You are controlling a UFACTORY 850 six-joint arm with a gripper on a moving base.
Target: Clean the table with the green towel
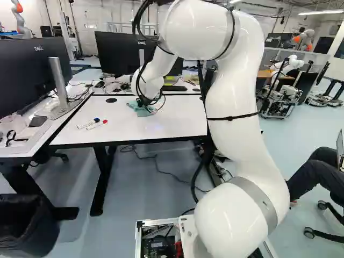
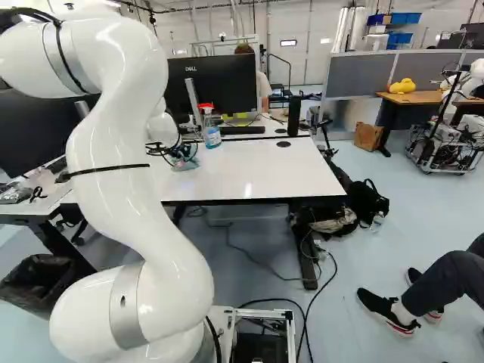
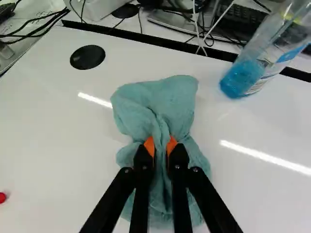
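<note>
Claw [image 2: 181,153] clamped on a fold of green towel [image 3: 158,99], on worktop [image 3: 53,141]. Spray bottle [image 2: 212,131] stands near towel.

A white wall [image 2: 308,76] closes the room, with a grey partition [image 2: 359,74] and a brown-topped desk [image 2: 425,97] at the right of the right base view. Monitors [image 2: 215,85] stand behind and beside the white counter [image 2: 280,170], whose top shows streaks of reflected light. A black bin [image 1: 27,223] sits on the pale blue-grey floor [image 2: 427,219]; a ceiling light [image 1: 321,12] glows above.
</note>
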